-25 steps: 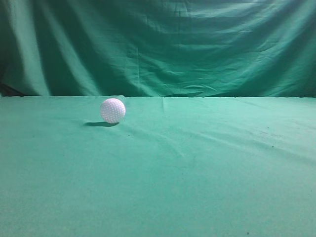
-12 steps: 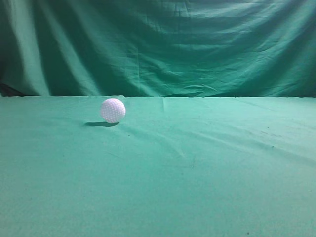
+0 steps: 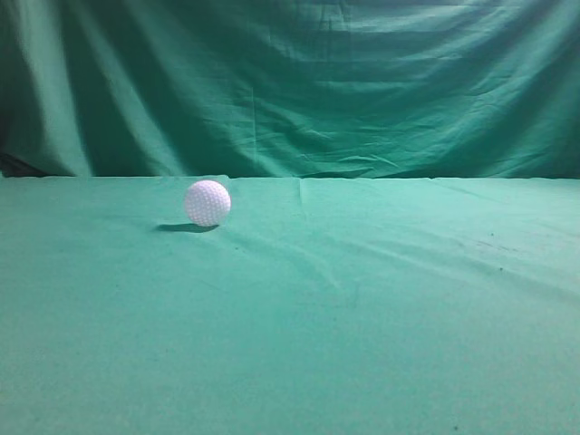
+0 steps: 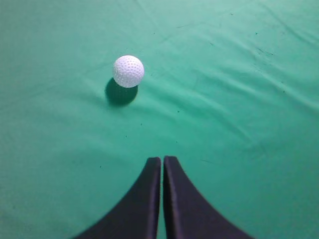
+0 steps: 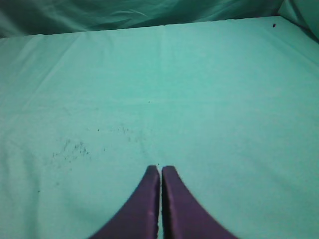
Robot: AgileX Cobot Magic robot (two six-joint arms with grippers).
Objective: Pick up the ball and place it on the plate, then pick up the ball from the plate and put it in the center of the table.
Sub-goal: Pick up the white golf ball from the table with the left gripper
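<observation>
While both stay closed and empty, open left end effector (image 4: 162,160), advance ahead-left, straddle ball (image 4: 128,70) on tabletop (image 4: 239,114); keep right end effector (image 5: 160,169) clear.

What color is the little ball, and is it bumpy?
The ball is white, covered in tiny dimples. The left wrist view shows it best.

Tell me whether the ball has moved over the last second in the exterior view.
No. The ball sits at the same spot on the table, just left of the cloth crease that runs toward the backdrop curtain, as it did before.
</observation>
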